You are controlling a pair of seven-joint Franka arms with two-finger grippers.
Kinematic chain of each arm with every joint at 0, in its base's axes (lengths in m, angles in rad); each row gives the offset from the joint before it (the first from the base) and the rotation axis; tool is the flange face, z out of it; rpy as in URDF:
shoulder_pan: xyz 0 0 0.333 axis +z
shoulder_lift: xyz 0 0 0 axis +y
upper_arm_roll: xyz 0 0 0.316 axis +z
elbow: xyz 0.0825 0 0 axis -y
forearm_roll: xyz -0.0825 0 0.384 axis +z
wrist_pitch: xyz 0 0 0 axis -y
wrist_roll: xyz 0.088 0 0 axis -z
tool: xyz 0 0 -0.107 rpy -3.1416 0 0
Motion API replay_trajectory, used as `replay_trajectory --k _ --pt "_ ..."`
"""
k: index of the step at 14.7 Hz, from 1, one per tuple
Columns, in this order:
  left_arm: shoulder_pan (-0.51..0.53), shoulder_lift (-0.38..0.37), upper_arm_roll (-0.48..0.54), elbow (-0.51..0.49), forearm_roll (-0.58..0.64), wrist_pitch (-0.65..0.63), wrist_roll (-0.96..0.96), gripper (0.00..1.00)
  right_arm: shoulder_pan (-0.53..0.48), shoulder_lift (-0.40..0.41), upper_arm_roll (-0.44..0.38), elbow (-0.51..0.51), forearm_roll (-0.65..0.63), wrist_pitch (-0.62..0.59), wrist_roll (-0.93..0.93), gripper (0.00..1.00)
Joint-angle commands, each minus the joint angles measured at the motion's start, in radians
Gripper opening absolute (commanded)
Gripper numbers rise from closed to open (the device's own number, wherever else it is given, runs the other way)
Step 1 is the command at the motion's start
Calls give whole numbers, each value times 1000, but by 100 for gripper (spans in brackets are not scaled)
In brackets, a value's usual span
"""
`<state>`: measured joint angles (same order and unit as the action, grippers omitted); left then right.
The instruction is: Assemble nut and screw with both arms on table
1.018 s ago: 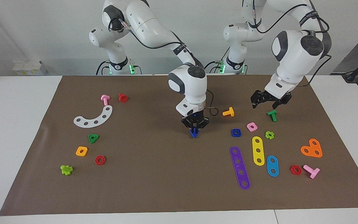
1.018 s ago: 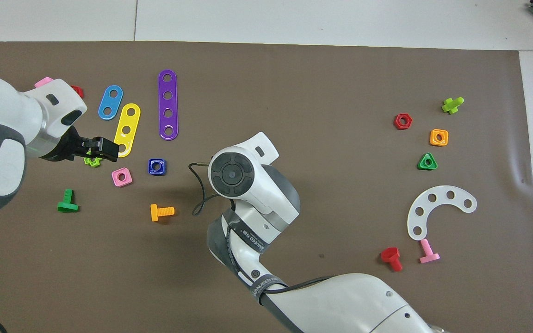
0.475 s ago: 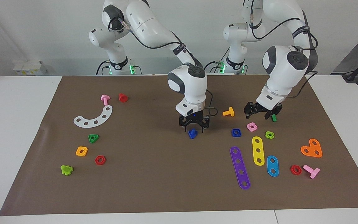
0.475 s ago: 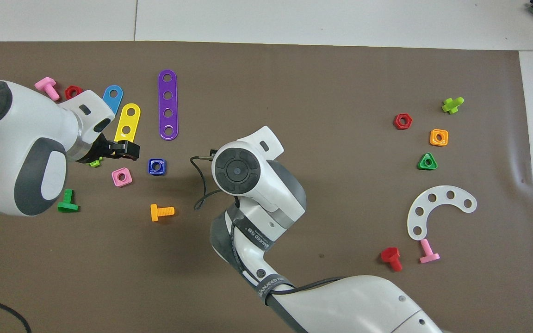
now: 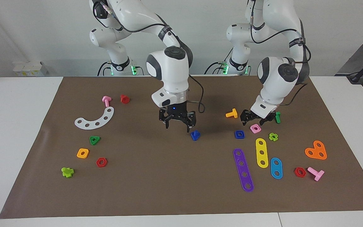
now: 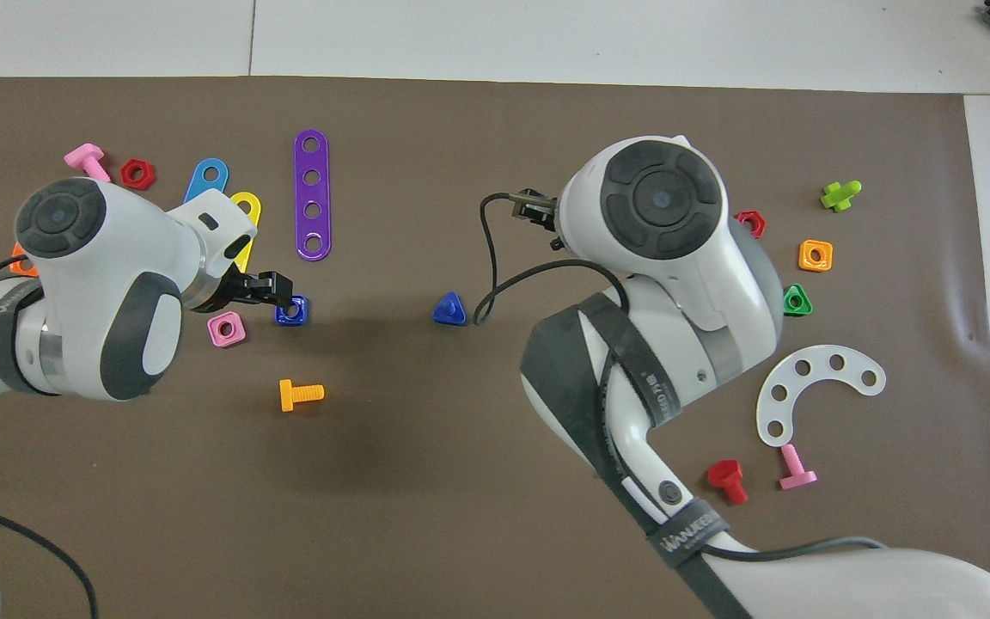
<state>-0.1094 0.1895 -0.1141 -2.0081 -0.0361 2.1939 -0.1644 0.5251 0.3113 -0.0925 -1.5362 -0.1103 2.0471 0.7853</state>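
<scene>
Blue screw [image 5: 195,135] lies free, just beside the spread, empty right gripper [image 5: 177,125]. Left gripper [image 5: 257,119] – jaws apart, holding nothing – hangs approx. over the nut [image 5: 239,134].

Looks like a robotics lab setup, not anyone's home or shop.

Two white jointed arms [image 5: 169,67] are bolted at one end of a white worktop [image 5: 17,132] with a big brown mat [image 5: 156,176] laid over it, cables trailing off their wrists and green status lights glowing at the bases. Plain pale wall, no decor, just some small white boxes [image 5: 30,68] by it. Bright plastic toy bolts, nuts and perforated strips [image 5: 243,169] are scattered on the mat like test pieces, and the fixed high camera views fit a research bench.
</scene>
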Motion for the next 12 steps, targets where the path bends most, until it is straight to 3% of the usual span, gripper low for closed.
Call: replay_trajectory --k 1,6,12 --pt "-39 45 16 -11 -13 66 -49 84 -72 -87 16 -47 39 -77 -124 100" --pt "-41 80 17 -32 -11 139 -66 77 -200 -254 14 -166 101 -235 -357 100" --pt "-47 82 17 -66 -11 168 -64 66 -367 -314 14 -180 101 -392 -599 100"
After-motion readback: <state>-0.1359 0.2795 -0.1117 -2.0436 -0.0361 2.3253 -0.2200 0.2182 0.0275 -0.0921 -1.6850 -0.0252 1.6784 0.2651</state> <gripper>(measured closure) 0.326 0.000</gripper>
